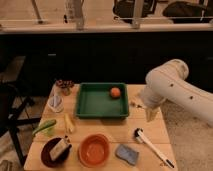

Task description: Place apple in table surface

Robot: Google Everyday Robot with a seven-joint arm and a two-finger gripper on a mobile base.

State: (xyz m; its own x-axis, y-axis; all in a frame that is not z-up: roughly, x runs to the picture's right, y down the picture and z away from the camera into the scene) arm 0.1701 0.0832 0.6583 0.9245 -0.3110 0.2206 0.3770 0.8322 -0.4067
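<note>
The apple [115, 92] is a small orange-red fruit lying in the far right corner of the green tray [92, 111]. The tray rests on the table surface [117, 131], a pale wooden slatted top. My gripper [151, 115] hangs from the white arm [172, 87] over the table's right side. It points down just right of the tray, a short way right of and nearer than the apple. Nothing is between its fingers, and it stands open.
An orange bowl [94, 150], a dark bowl [56, 151] with something in it and a blue sponge [127, 154] line the front. A long-handled brush [150, 145] lies below the gripper. A banana [69, 123], a green item [45, 127] and a cup [56, 102] sit at the left.
</note>
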